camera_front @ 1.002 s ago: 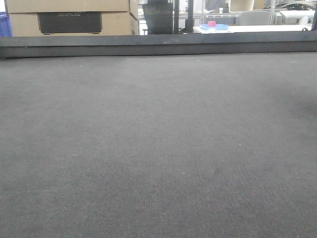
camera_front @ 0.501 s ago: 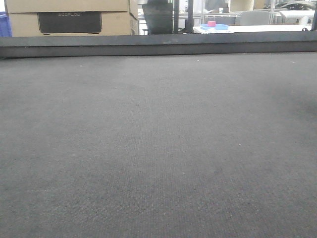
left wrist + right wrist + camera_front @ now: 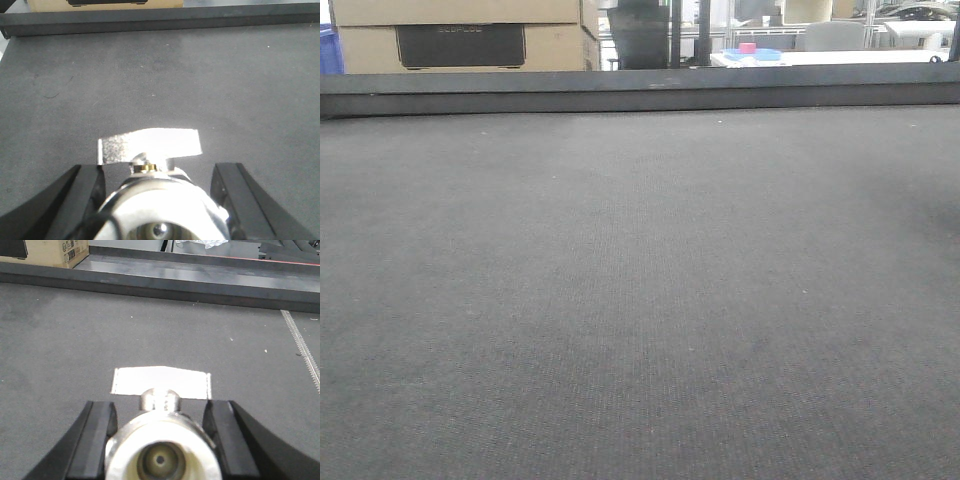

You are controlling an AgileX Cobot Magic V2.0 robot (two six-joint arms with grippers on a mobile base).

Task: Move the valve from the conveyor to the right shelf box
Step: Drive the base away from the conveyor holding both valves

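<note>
The conveyor (image 3: 640, 280) is a wide dark grey woven belt with a dark raised edge rail (image 3: 640, 90); no valve shows on it in the front view. In the left wrist view my left gripper (image 3: 159, 172) is shut on a shiny metal valve (image 3: 165, 210) with its flat handle (image 3: 150, 145) pointing forward over the belt (image 3: 200, 75). In the right wrist view my right gripper (image 3: 160, 410) is shut on a second metal valve (image 3: 162, 450) with its handle (image 3: 160, 382) forward over the belt (image 3: 75, 330). The right shelf and its box are out of view.
Cardboard boxes (image 3: 460, 35) stand beyond the rail at the far left. A blue tray with a pink object (image 3: 752, 52) sits on a white table behind. A grey-topped, red-edged table (image 3: 200, 265) lies past the rail. A belt seam (image 3: 300, 345) runs at the right.
</note>
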